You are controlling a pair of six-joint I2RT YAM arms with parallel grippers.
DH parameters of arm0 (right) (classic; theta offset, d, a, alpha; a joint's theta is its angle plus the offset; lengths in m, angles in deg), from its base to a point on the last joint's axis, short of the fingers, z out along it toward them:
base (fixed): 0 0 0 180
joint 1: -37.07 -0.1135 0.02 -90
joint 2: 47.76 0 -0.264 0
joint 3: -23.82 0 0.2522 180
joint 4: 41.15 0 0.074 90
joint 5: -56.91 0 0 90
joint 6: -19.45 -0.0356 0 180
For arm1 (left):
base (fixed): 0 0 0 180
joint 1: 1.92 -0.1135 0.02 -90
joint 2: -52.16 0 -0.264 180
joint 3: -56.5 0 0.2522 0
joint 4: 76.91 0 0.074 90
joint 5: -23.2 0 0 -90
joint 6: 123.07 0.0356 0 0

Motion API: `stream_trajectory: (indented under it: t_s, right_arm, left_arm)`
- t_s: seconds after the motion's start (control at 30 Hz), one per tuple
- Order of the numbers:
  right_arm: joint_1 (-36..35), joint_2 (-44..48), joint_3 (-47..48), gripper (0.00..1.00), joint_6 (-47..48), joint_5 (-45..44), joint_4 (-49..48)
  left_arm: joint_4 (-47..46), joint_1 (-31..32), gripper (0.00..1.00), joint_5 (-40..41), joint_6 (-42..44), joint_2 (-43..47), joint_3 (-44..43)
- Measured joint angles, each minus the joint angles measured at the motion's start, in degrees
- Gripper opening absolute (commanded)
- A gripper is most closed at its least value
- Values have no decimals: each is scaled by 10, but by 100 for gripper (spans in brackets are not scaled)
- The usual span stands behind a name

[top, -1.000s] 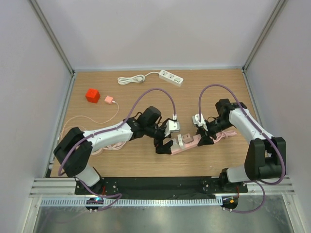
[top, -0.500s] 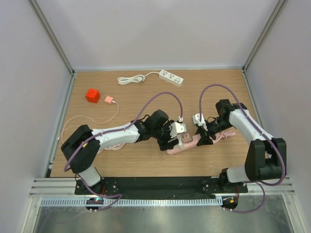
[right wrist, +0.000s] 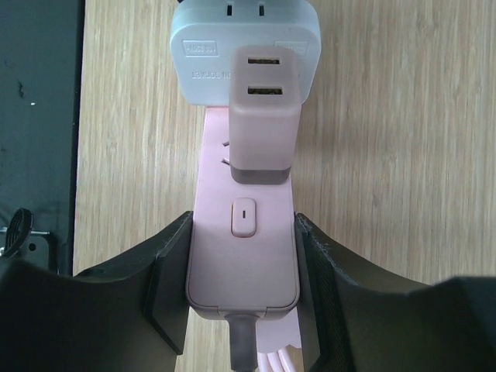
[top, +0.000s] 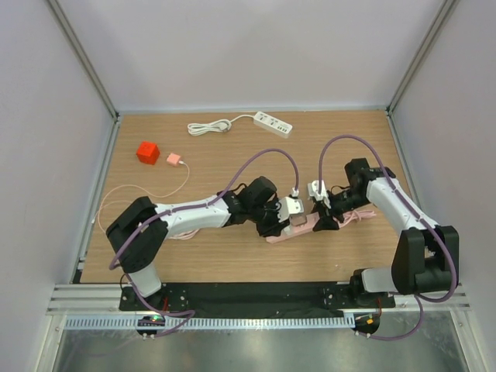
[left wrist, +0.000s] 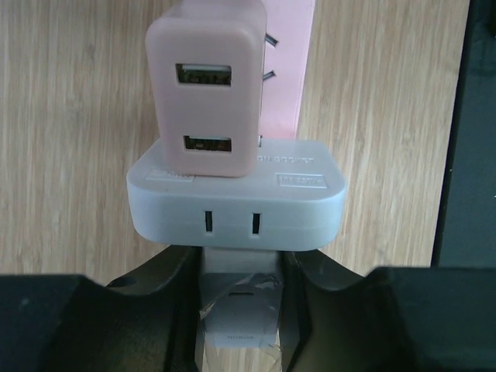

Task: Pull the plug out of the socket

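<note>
Pink socket [right wrist: 267,275] rests in right gripper [right wrist: 242,232]; left gripper [left wrist: 239,263] pinches grey plug [left wrist: 236,200].

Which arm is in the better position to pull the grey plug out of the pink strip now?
Left. The left gripper sits closed on the end of the grey plug, while the right gripper clamps the pink strip near its cord, bracing it.

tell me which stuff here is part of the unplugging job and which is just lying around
Job: pink power strip, grey adapter, pink charger, left hand, right hand.
Lying about: white power strip, red cube, small pink plug.
</note>
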Motion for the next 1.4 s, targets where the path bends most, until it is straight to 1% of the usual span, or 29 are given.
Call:
stream_trajectory:
  t_s: [0.03, 0.07, 0.17, 0.2, 0.27, 0.3, 0.4, 0.63, 0.73, 0.87, 1.0, 1.2, 1.4]
  right_arm:
    - [0, 4, -3, 6, -12, 0, -8]
    - [0, 8, -7, 21, -27, -1, -18]
    - [-3, 20, -13, 49, -96, -9, -54]
    - [-5, 23, -13, 62, -120, -12, -65]
    - [-8, 30, -12, 73, -194, -11, -100]
    - [-7, 34, -6, 86, -233, -9, -117]
    - [-1, 54, 18, 100, -353, -5, -169]
    - [8, 94, 42, 100, -622, -16, -301]
    - [10, 81, 41, 100, -735, -18, -336]
    - [12, 43, 27, 99, -853, -7, -357]
    - [23, 10, 7, 97, -941, 5, -353]
    - [29, 6, -21, 97, -1038, 5, -354]
    - [29, -11, -55, 98, -1142, -24, -408]
  left_arm:
    - [2, 0, 0, 4, -1, 0, -1]
    - [4, 0, 0, 9, -2, 0, -3]
    - [8, 0, 0, 33, -18, 2, -5]
    - [9, 0, 0, 42, -28, 3, -6]
    - [18, 0, 0, 61, -55, 8, -11]
    - [26, 0, 0, 75, -74, 11, -11]
    - [52, 1, 0, 101, -134, 22, -10]
    - [62, 1, 0, 129, -232, 72, 15]
    - [57, 1, 0, 135, -273, 101, 32]
    - [30, 1, 0, 151, -341, 137, 62]
    - [0, 1, 0, 166, -401, 144, 80]
    - [-42, 1, 0, 180, -469, 143, 87]
    - [-108, 1, 0, 184, -521, 114, 87]
